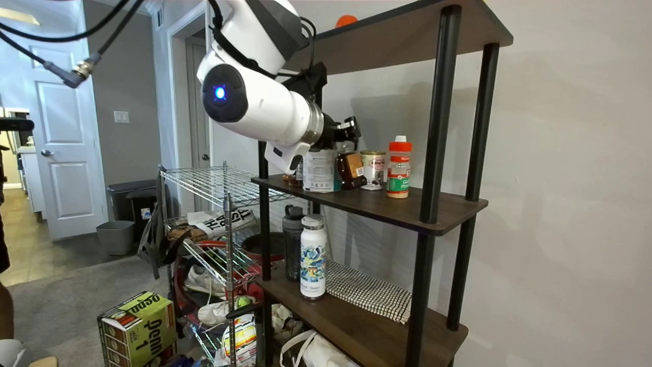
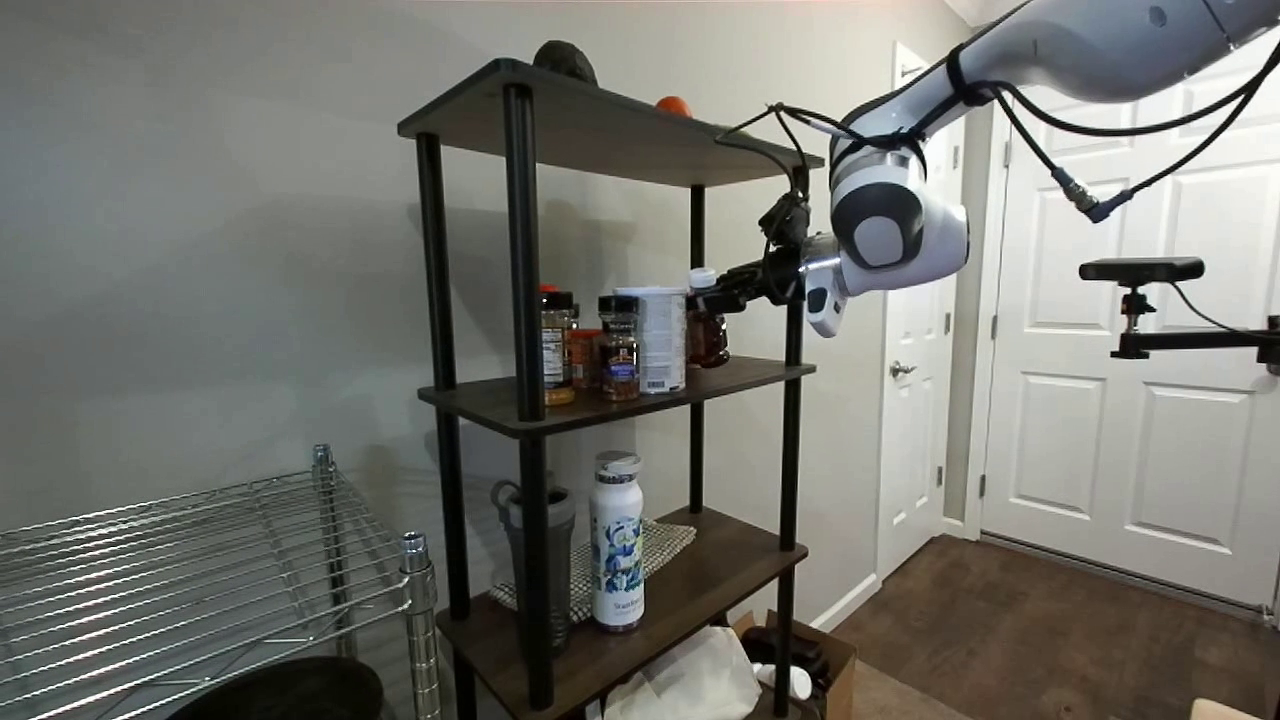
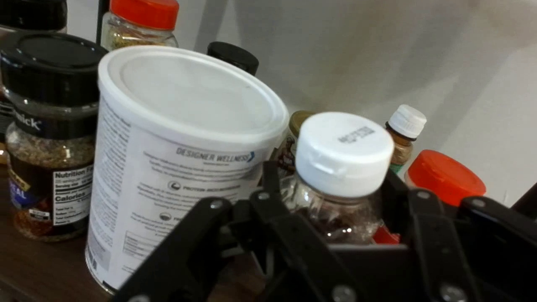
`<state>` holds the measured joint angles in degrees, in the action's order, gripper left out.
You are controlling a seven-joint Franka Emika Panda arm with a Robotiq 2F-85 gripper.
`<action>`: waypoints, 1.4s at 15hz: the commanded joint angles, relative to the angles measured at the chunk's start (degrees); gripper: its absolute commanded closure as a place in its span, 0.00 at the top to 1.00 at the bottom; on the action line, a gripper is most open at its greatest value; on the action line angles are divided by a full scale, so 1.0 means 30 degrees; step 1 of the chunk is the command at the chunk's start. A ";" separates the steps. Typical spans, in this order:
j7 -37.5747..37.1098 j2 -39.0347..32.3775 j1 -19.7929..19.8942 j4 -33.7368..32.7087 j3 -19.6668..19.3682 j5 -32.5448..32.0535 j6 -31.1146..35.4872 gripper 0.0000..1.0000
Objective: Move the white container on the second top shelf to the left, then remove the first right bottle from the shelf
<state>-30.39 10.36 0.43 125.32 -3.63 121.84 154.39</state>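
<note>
The white container (image 3: 176,167), a broad tub with a pale lid, stands upright on the middle board of the dark shelf (image 2: 750,374). It shows in both exterior views too, as the white container (image 1: 320,172) (image 2: 662,340). Right beside it is the brown bottle (image 1: 352,167) with an orange-yellow label, tilted in that exterior view; its white cap (image 3: 344,155) fills the wrist view's middle. My gripper (image 3: 331,188) is shut on this bottle, one finger on each side below the cap. The left finger lies between bottle and container. Whether the bottle's base touches the board, I cannot tell.
A red-capped bottle (image 1: 399,171) and a gold-rimmed can (image 1: 373,169) stand close by the held bottle. Spice jars (image 2: 619,348) crowd the container's far side. Black posts (image 1: 439,122) and the top board (image 2: 620,130) frame the space around the gripper.
</note>
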 commanded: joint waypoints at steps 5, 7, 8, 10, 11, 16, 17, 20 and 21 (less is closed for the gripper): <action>-0.0911 0.1910 0.0307 0.1898 -0.0157 0.0255 0.0022 0.31; -0.0999 0.2685 0.0346 0.2515 -0.0296 0.0106 0.0008 0.31; -0.0992 0.3126 0.0360 0.2796 -0.0344 0.0059 0.0083 0.31; -0.0968 0.3930 0.0363 0.3292 -0.0434 -0.0014 0.0067 0.31; -0.0958 0.4347 0.0341 0.3567 -0.0456 -0.0037 0.0044 0.31; -0.1086 0.5896 0.0291 0.4749 -0.0423 -0.0453 0.0514 0.31; -0.1098 0.6186 0.0307 0.5034 -0.0443 -0.0565 0.0655 0.31; -0.1043 0.7041 0.0356 0.5936 -0.0506 -0.0650 0.1029 0.31; -0.1030 0.7284 0.0349 0.6249 -0.0530 -0.0627 0.1135 0.31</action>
<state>-31.74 27.99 0.84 140.81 -5.49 121.04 157.17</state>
